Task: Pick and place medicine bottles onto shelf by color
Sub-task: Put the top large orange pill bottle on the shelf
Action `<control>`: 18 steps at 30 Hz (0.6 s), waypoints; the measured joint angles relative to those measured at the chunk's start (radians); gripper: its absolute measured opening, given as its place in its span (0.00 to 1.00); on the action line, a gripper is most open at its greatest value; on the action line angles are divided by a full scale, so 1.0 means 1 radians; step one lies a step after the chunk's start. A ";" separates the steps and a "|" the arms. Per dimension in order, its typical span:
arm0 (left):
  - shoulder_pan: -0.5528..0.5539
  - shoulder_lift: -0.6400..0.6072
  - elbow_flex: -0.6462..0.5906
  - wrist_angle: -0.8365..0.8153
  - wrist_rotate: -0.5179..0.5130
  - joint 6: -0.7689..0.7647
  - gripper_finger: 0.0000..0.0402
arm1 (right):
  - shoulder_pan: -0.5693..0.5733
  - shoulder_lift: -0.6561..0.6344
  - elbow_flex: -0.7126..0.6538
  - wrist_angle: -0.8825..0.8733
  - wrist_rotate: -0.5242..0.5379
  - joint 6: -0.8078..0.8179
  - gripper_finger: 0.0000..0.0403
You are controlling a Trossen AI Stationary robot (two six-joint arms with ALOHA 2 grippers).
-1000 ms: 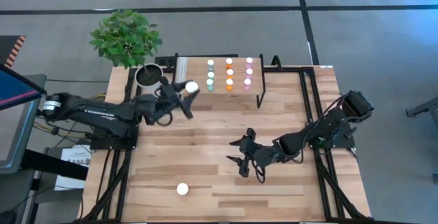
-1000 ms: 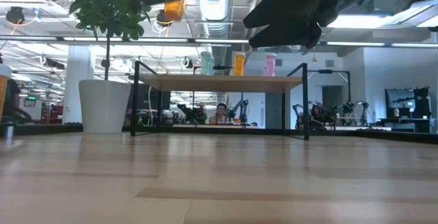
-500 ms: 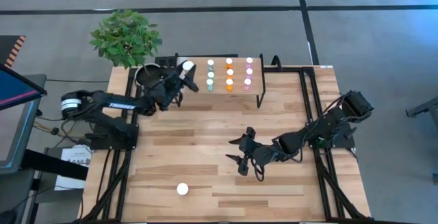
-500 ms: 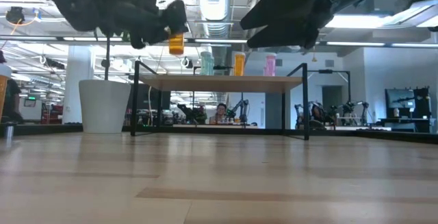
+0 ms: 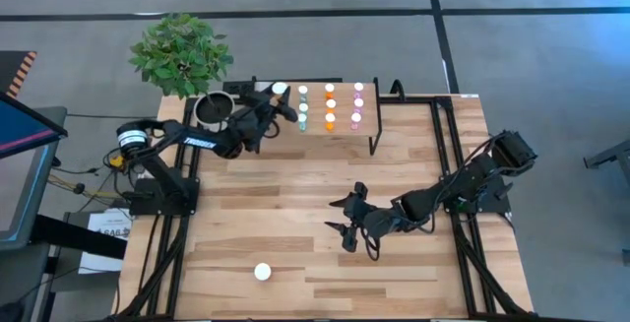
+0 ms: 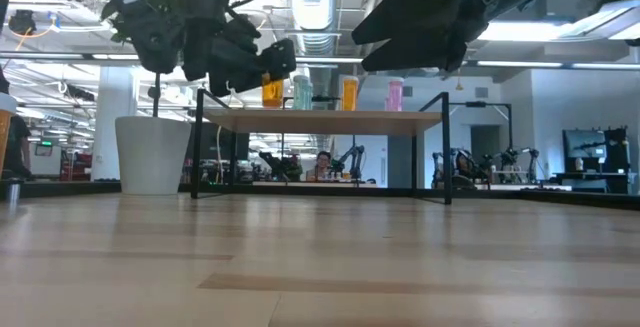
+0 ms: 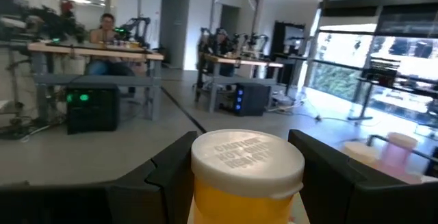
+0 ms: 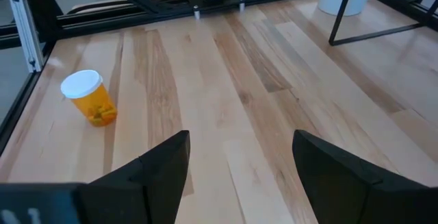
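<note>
White plant pot (image 5: 213, 108) with leafy green plant (image 5: 181, 54) sits at the table's far left corner, just beside the shelf.

Left gripper (image 5: 275, 100) has moved from in front of the plant pot toward the shelf over the last second and now hangs at the left end of the small raised light-wood shelf on black metal legs (image 5: 340, 136). Jaws are part open, clamped on a wide orange translucent pill bottle with white cap (image 6: 271, 90); the left wrist view shows the same cap (image 7: 247, 159) sitting square between the 2 dark fingers. In the low view the bottle's base looks close above the board, not yet resting on it; contact cannot be confirmed.

On the shelf: 9 small bottles in 3 columns of 3, teal (image 5: 302, 107), orange (image 5: 330, 104), pink (image 5: 357, 103). The carried bottle is left of the teal column, so an orange placed here would not join the orange column. Judgement: transport step is nearly over, release comes next, and the spot needs checking against the colour order.

1 more wide orange bottle (image 5: 262, 272) stands alone near the table's front edge, well apart from the shelf, awaiting pickup.

Right gripper (image 5: 347, 224) waits low over mid-table, jaws spread wide, holding nothing; its arm has not moved.
</note>
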 joint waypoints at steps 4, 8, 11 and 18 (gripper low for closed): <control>0.010 0.007 0.007 -0.004 -0.042 0.003 0.48 | 0.002 0.000 0.000 -0.001 0.000 0.000 0.70; 0.022 0.007 0.007 -0.013 -0.066 0.003 0.48 | 0.002 0.000 0.000 -0.001 0.000 0.000 0.70; 0.036 0.007 0.008 -0.062 -0.061 -0.030 0.48 | 0.002 0.000 0.000 -0.001 0.000 0.000 0.70; 0.057 0.003 0.011 -0.126 -0.055 -0.058 0.48 | 0.002 0.000 0.000 0.000 -0.001 0.000 0.70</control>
